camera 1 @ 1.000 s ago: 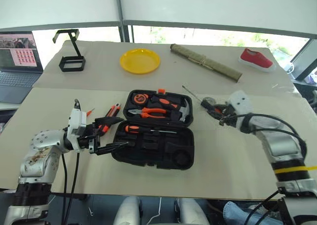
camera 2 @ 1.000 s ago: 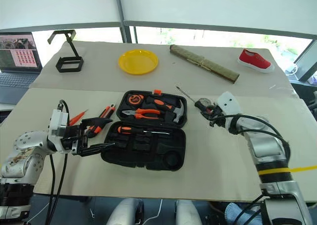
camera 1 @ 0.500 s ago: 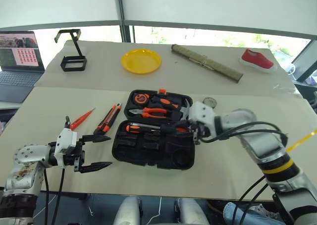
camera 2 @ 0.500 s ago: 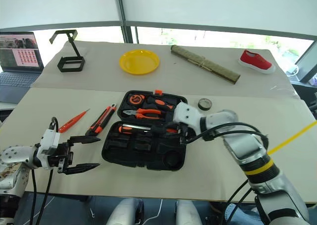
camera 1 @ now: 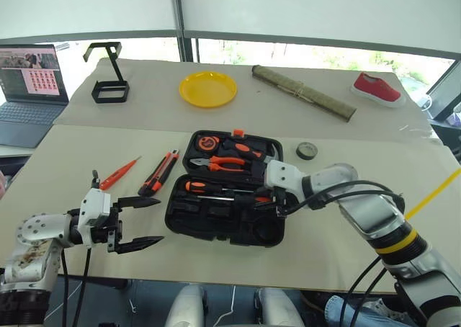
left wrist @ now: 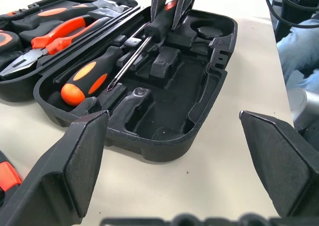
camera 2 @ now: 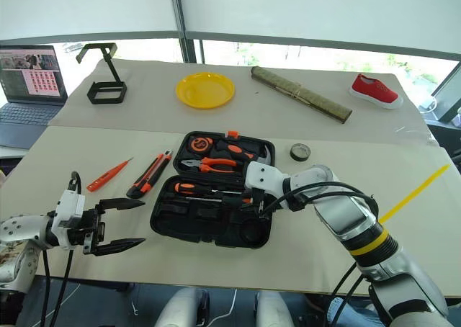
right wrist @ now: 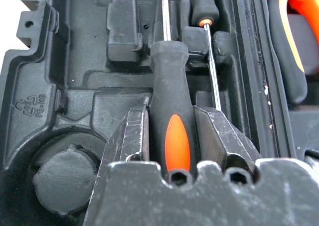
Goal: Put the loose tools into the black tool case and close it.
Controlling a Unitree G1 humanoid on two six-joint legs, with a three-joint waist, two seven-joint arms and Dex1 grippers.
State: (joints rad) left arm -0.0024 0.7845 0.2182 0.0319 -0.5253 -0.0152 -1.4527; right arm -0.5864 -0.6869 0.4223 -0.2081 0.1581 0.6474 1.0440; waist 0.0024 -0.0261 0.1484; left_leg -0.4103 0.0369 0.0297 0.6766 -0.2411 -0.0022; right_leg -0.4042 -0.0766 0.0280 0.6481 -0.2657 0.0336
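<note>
The black tool case point(camera 1: 216, 225) lies open in the middle of the table. My right gripper point(camera 1: 268, 199) is shut on an orange-and-black screwdriver point(right wrist: 169, 91) and holds it down in the case's near half, over the moulded slots. A second orange-and-black screwdriver point(camera 1: 200, 187) lies in a slot beside it. To the left of the case, the utility knife point(camera 1: 160, 173) and the slim orange screwdriver point(camera 1: 119, 173) lie on the table. To its right lies the dark round roll point(camera 1: 306, 150). My left gripper point(camera 1: 158, 220) hangs open left of the case, holding nothing.
Orange-handled pliers point(camera 1: 227, 163) and a hammer sit in the case's far half. At the back are a yellow plate point(camera 1: 207, 89), a black wire stand point(camera 1: 109, 82), a laptop point(camera 1: 29, 89), a rolled mat point(camera 1: 302, 93) and a red shoe point(camera 1: 378, 88).
My right gripper carried the screwdriver from the table's right side into the case, uncovering the roll. My left gripper drew back left and down, away from the case's edge.
</note>
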